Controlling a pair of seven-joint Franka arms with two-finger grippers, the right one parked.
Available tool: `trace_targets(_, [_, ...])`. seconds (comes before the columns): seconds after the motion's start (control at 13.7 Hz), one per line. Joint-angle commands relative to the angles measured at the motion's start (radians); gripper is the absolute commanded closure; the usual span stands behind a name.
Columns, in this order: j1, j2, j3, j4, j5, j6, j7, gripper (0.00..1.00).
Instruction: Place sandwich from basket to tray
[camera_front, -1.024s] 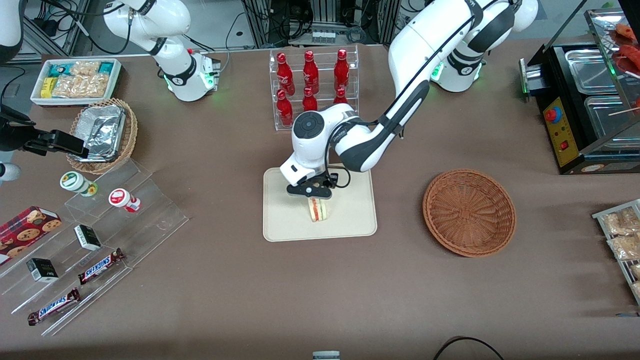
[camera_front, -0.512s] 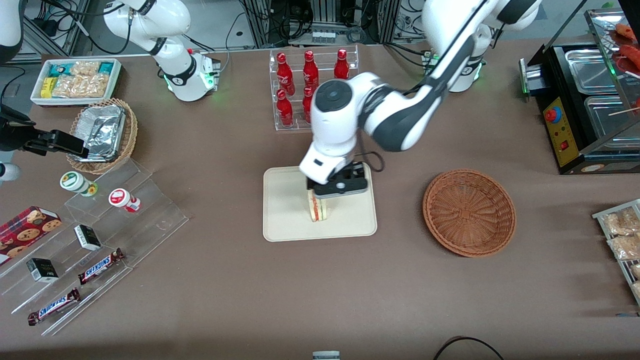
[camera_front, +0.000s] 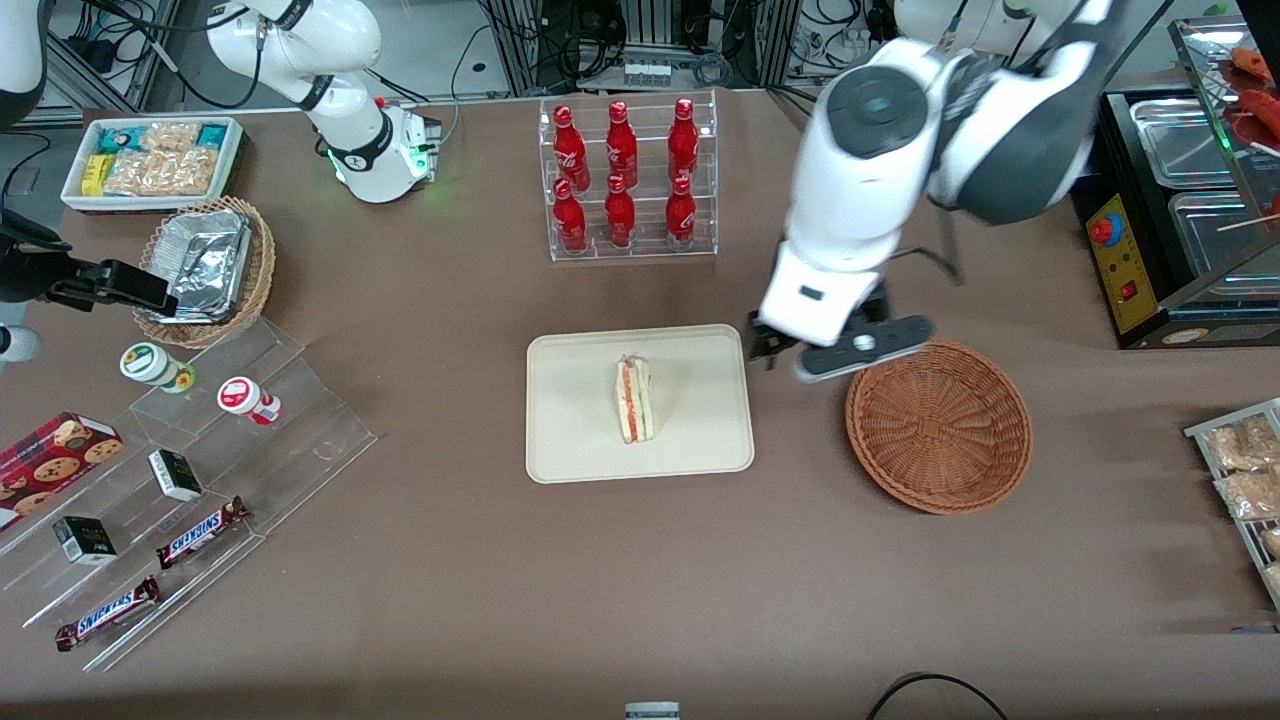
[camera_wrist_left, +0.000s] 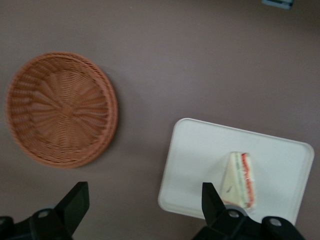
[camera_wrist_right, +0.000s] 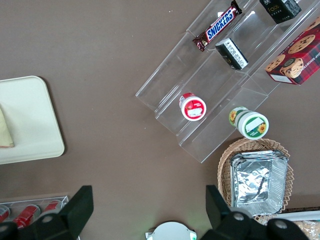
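Sandwich (camera_front: 635, 399) down on the tray (camera_front: 575, 420), my gripper (camera_front: 835, 352) up and clear!

From my seat, the wedge stands on its edge at the frame's centre, filling stripe showing, nothing touching it. The gripper hangs above the brown surface (camera_front: 640, 580) between the tray and the basket (camera_front: 938, 425), just right of centre; its fingers (camera_wrist_left: 75, 202) are spread wide with nothing between them. The basket holds nothing, centre-right in the front view.
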Motion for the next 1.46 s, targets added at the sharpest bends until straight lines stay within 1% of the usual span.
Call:
trace_targets(0.0, [0.094, -0.093, -0.006, -0.067, -0.048, -0.043, 0.150, 0.01])
trace_targets(0.15, [0.166, -0.158, -0.008, -0.122, -0.076, -0.056, 0.270, 0.01])
trace_targets(0.29, [0.239, -0.218, -0.006, -0.175, -0.122, -0.057, 0.395, 0.01])
trace_targets(0.44, [0.307, -0.284, -0.005, -0.255, -0.154, -0.048, 0.520, 0.01])
trace_targets(0.51, [0.322, -0.324, 0.011, -0.295, -0.171, -0.045, 0.590, 0.01])
trace_targets(0.59, [0.308, -0.349, 0.072, -0.326, -0.184, -0.043, 0.644, 0.01])
trace_targets(0.66, [0.270, -0.367, 0.122, -0.346, -0.191, -0.042, 0.686, 0.01])
trace_targets(0.73, [0.224, -0.383, 0.206, -0.361, -0.194, -0.039, 0.728, 0.01])
trace_targets(0.8, [0.189, -0.384, 0.259, -0.361, -0.194, -0.039, 0.759, 0.01])
trace_targets(0.88, [0.178, -0.377, 0.285, -0.352, -0.191, -0.039, 0.784, 0.01])
trace_targets(1.17, [0.176, -0.289, 0.287, -0.225, -0.182, -0.039, 0.776, 0.01])
trace_targets(1.39, [0.185, -0.282, 0.296, -0.209, -0.178, -0.017, 0.784, 0.01])
